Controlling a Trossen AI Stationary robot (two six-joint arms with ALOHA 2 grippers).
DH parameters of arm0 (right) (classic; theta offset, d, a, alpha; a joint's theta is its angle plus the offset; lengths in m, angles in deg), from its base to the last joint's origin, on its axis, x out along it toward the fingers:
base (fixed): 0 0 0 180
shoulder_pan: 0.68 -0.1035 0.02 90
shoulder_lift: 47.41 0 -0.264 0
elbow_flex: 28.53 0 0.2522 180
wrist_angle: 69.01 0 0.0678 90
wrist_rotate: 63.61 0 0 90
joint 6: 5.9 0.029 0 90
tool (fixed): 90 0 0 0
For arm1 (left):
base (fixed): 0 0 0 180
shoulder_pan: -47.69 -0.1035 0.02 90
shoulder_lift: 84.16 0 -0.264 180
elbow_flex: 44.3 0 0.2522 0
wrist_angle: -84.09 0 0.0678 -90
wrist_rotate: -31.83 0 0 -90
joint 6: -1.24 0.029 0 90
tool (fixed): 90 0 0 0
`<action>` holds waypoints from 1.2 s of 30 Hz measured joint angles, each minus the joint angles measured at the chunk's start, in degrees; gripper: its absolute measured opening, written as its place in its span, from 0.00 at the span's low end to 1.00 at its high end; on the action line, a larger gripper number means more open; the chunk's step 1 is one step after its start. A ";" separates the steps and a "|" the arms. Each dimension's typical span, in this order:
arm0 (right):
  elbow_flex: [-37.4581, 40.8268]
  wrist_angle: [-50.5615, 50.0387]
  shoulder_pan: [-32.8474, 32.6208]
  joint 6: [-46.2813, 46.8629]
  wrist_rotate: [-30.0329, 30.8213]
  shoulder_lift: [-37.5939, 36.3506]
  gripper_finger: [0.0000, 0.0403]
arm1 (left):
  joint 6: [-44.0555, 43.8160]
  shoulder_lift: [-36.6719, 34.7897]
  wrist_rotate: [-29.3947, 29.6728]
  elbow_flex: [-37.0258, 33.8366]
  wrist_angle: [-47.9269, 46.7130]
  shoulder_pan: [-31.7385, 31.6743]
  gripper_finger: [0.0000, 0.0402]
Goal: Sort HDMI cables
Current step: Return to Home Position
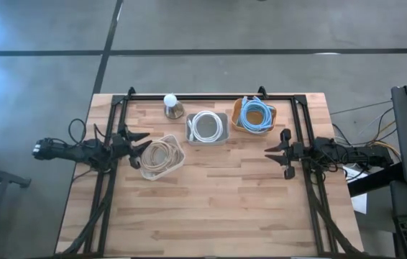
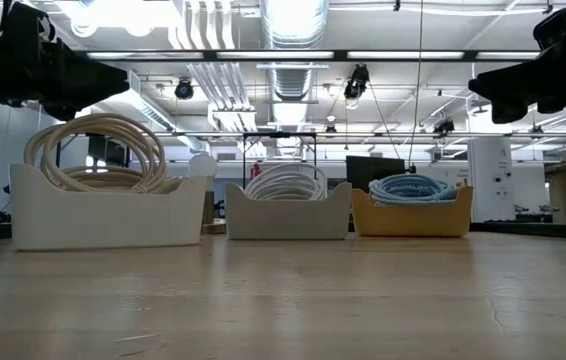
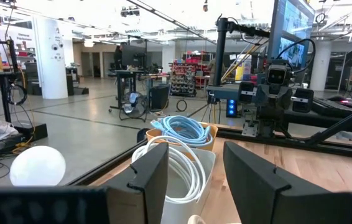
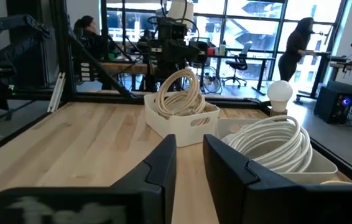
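Neatly coiled, the HDMI cables (image 1: 206,126) lie in three bins: beige in the white bin (image 2: 103,215), white in the grey bin (image 2: 288,218), light blue in the orange bin (image 2: 411,218). Light, springy loops, likely best pinched across the whole bundle; the plugs are small. The left tool (image 1: 143,142) and the right tool (image 1: 274,152) hover at the sides of the worktop (image 1: 211,208), both released, jaws apart, holding nothing.

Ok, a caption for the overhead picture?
Beige cables, white cables and blue cables binned by colour; left gripper and right gripper open.
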 joint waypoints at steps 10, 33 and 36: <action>0.00 0.00 0.00 -0.25 0.00 0.00 0.18 | 0.00 0.00 0.00 0.00 0.00 0.00 0.40; 0.00 0.00 -0.01 -0.83 -0.01 0.00 0.18 | 0.00 0.00 0.00 0.00 0.00 0.00 0.40; 0.00 0.00 0.00 -0.18 0.00 0.00 0.17 | 0.00 0.00 0.00 0.00 0.00 0.00 0.40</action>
